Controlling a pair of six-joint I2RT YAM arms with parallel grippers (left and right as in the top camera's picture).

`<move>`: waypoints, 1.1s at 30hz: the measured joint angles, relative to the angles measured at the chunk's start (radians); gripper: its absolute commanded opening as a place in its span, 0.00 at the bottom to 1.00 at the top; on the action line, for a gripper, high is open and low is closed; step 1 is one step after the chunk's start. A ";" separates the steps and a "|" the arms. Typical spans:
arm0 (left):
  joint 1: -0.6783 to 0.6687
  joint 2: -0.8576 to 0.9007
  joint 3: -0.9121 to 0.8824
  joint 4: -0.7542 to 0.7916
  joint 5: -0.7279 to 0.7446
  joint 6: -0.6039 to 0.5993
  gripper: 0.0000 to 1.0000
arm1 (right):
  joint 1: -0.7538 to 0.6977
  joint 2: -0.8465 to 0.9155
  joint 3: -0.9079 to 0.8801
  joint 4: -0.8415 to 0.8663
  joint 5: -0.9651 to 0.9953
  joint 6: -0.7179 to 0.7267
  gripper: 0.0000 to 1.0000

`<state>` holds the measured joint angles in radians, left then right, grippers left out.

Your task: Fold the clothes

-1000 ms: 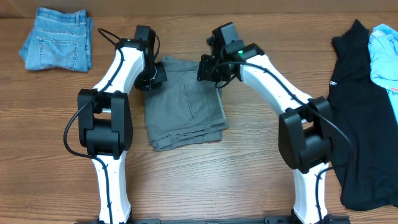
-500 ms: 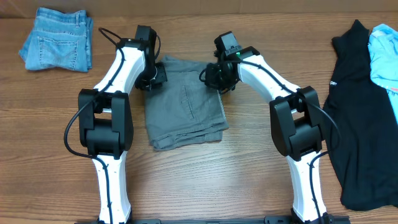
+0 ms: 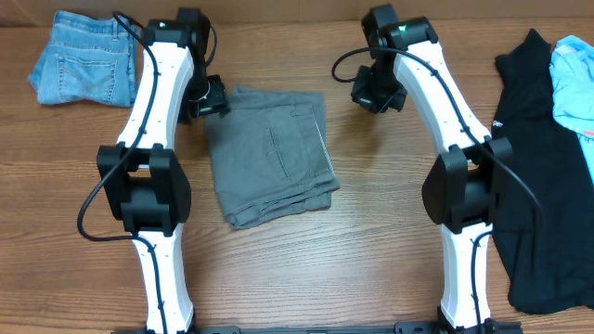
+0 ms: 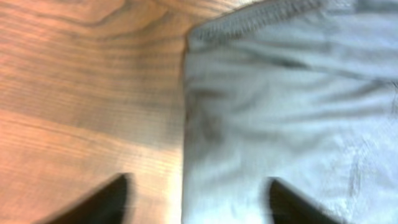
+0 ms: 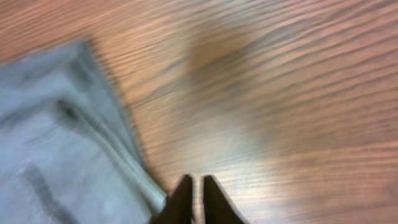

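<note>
Mid-grey woven shorts (image 3: 272,153) lie folded into a rough rectangle in the middle of the wooden tabletop (image 3: 316,278), between the two arms. Their long axis runs away from the robot's base, leaning slightly.

Far left, a folded bundle of blue denim jeans (image 3: 85,57) sits well apart from them. The left gripper (image 3: 206,97) stands at the shorts' far left corner. In the left wrist view its fingers (image 4: 115,198) are spread, one tip over bare wood and the other over grey cloth, with the cloth's side edge running between them. Nothing is pinched, and the tips are held clear above the fabric.

The right gripper (image 3: 376,91) hangs over bare wood off the shorts' far right corner, clearly apart from them. Its fingers are pressed together on nothing, with the stitched hem just to their left. Far right lies a black garment (image 3: 543,186) with a pale blue cloth (image 3: 575,79) beside it.

By my reading, the left arm is the nearer one: the shorts stretch from its gripper rightward and back toward the base. The right arm would have to travel leftward to reach the hem.
</note>
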<state>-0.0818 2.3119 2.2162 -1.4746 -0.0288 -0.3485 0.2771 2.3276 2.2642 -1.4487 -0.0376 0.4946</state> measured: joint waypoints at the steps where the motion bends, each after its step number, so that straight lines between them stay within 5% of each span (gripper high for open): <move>1: -0.004 -0.013 0.008 -0.038 0.002 -0.002 1.00 | 0.014 -0.017 0.007 -0.026 -0.018 -0.022 0.20; 4: -0.023 -0.042 0.016 -0.161 0.024 -0.002 0.66 | 0.063 -0.058 0.014 -0.118 -0.078 -0.080 0.17; 8: -0.063 -0.056 -0.002 -0.210 0.050 -0.004 0.39 | 0.127 -0.066 -0.010 -0.123 -0.121 -0.125 0.13; 10: -0.089 -0.057 -0.035 -0.210 0.055 -0.004 0.08 | 0.150 -0.066 -0.056 -0.105 -0.135 -0.133 0.12; 11: -0.105 -0.057 -0.058 -0.210 0.058 -0.010 0.04 | 0.155 -0.066 -0.074 -0.098 -0.138 -0.133 0.10; 17: -0.199 -0.056 -0.242 -0.160 0.062 -0.016 0.04 | 0.161 -0.066 -0.233 -0.009 -0.203 -0.156 0.04; 27: -0.249 -0.057 -0.521 0.022 0.079 -0.019 0.04 | 0.158 -0.066 -0.518 0.229 -0.309 -0.207 0.12; 33: -0.227 -0.090 -0.652 0.114 0.113 -0.019 0.09 | 0.134 -0.085 -0.593 0.277 -0.344 -0.178 0.04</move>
<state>-0.3084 2.2215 1.5646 -1.3605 0.0841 -0.3676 0.4110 2.2429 1.6711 -1.1717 -0.3817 0.3168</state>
